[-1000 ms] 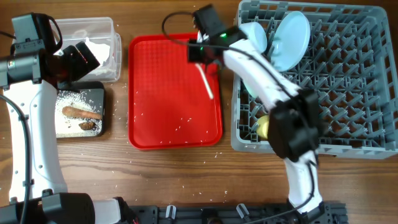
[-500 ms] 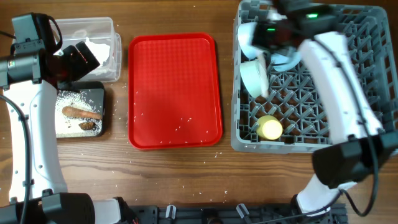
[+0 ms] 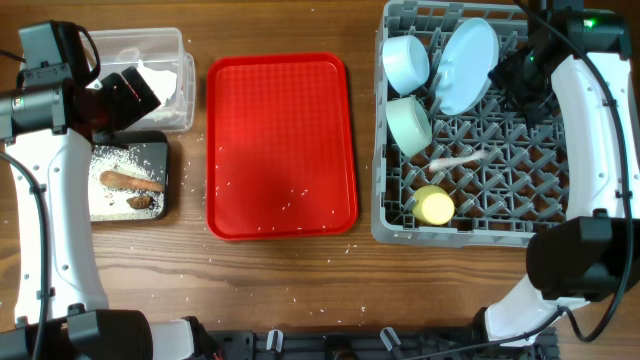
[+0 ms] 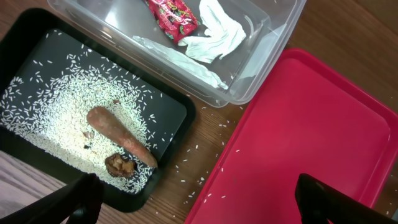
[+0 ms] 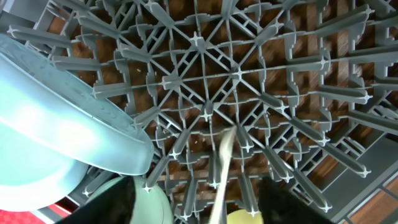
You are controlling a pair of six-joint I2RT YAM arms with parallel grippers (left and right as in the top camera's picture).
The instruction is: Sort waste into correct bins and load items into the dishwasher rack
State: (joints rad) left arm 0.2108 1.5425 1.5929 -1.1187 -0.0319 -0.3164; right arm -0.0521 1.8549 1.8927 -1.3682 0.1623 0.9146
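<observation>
While the spoon [image 3: 458,159] drops into the rack [image 3: 562,203], the right gripper [image 5: 196,200] hangs above it, fingers spread, empty. The left gripper [image 4: 205,200], also spread, hangs by the black tray [image 4: 163,106].

plate [image 5: 56,140] cropped at edge, tub [image 3: 165,42] half hidden

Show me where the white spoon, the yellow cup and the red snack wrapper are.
white spoon [image 3: 458,159], overhead view, middle of its handle.
yellow cup [image 3: 435,206], overhead view, centre of the cup.
red snack wrapper [image 4: 172,11], left wrist view, middle of its printed face.
</observation>
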